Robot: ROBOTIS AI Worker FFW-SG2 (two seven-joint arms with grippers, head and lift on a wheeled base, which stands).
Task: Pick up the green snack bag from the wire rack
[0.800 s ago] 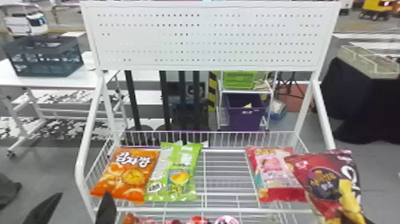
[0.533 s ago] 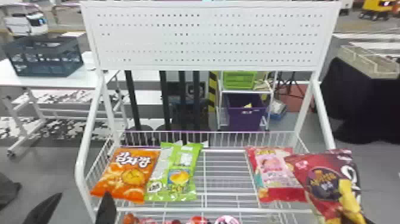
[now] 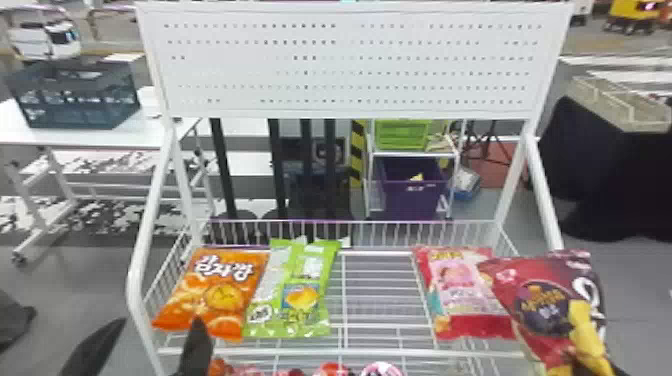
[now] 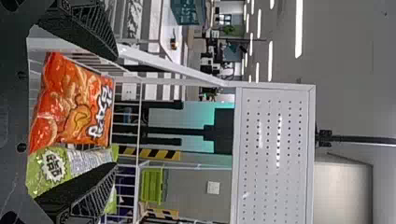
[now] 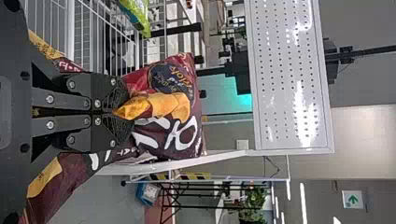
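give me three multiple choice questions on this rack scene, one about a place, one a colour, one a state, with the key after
1. In the head view, where does the green snack bag lie?
a) right beside the orange bag
b) on top of the pink bag
c) against the perforated panel

2. What is the main colour of the bag in the right hand?
a) blue
b) white
c) dark red

3. How is the left hand?
a) shut on the orange bag
b) open
c) shut on the green snack bag

Key:
1 a: it lies next to the orange bag, toward the robot's right.
2 c: the dark red bag is pinched there.
3 b: its fingers stand apart with nothing gripped.
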